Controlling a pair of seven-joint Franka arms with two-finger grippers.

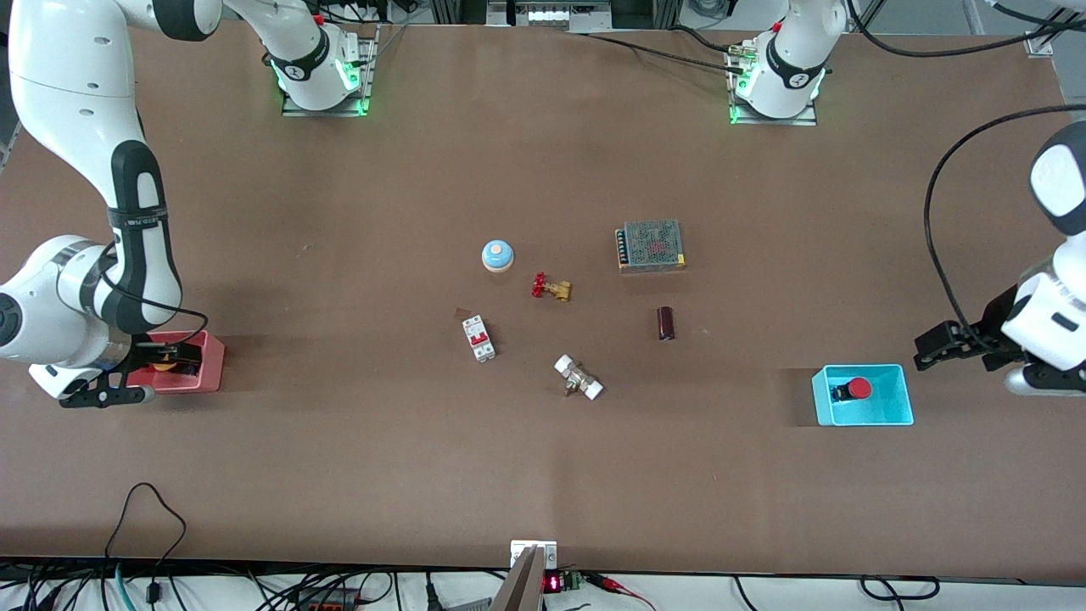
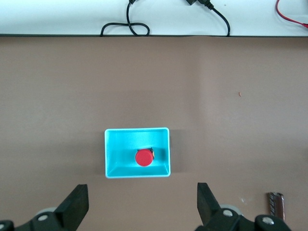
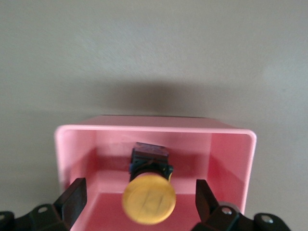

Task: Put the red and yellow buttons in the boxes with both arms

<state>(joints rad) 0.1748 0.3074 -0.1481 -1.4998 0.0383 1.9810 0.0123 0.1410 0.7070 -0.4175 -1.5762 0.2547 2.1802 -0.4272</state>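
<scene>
The yellow button (image 3: 148,197) is lying in the pink box (image 3: 231,159), directly under the right claw (image 3: 139,204), gaping empty; the left claw (image 2: 142,204), likewise wide and empty, is hanging clear of the cyan box (image 2: 113,154) holding the red button (image 2: 143,158).

We see our right arm (image 1: 85,170) run down the left edge of the front view, elbow bent, wrist turned downward at the lower left. Our right gripper (image 3: 139,202) hangs low there with its black fingers (image 3: 72,199) spread wide, holding nothing. Our left arm (image 1: 1056,280) enters at the right edge, wrist at mid-height. Our left gripper (image 2: 142,207) points downward, fingers (image 2: 77,204) wide apart and empty.
</scene>
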